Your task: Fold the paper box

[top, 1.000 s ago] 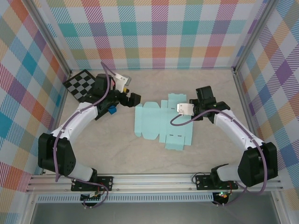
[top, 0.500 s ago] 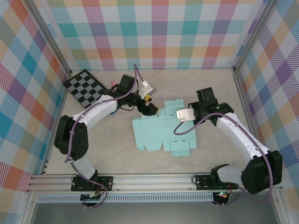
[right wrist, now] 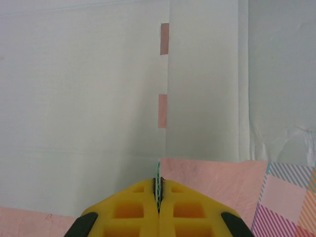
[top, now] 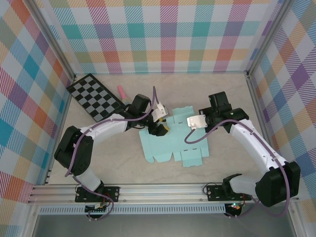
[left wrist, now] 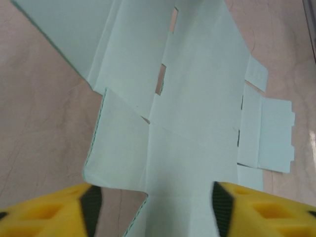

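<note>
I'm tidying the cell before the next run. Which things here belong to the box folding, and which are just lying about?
In the job: paper box, unfolded; right gripper, shut on its edge; left gripper, open over it.
Lying about: checkerboard; small pink object beside it.

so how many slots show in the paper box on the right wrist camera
2, on one fold line of the paper box: upper slot near the top, lower slot at mid-height. Others may lie out of frame.
</note>
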Controlling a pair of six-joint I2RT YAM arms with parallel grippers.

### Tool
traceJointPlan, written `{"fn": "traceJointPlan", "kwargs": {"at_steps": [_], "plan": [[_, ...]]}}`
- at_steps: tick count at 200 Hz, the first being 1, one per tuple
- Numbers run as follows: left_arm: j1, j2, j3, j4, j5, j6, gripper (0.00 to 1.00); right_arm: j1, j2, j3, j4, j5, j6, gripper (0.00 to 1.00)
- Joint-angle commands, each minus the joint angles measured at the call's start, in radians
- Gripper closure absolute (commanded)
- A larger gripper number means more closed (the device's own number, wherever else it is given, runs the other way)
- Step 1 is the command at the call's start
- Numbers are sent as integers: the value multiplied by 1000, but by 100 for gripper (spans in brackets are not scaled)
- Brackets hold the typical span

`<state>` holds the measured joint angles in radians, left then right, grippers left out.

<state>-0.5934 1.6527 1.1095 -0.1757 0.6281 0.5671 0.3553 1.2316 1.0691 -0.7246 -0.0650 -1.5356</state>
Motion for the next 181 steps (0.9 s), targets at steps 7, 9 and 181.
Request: {"fn": "traceJointPlan", "kwargs": {"at_steps": [7,9,181], "plan": [[-2,42,116,-19,82,83,52,5,-33,23,-18,-51,-23,99],[-2,48,123,-24,87,84,52,5,-33,22,-14,-53,-22,99],[31,52,50,182,119,-103,100,-129,-101,51,137,-306,577,31]]}}
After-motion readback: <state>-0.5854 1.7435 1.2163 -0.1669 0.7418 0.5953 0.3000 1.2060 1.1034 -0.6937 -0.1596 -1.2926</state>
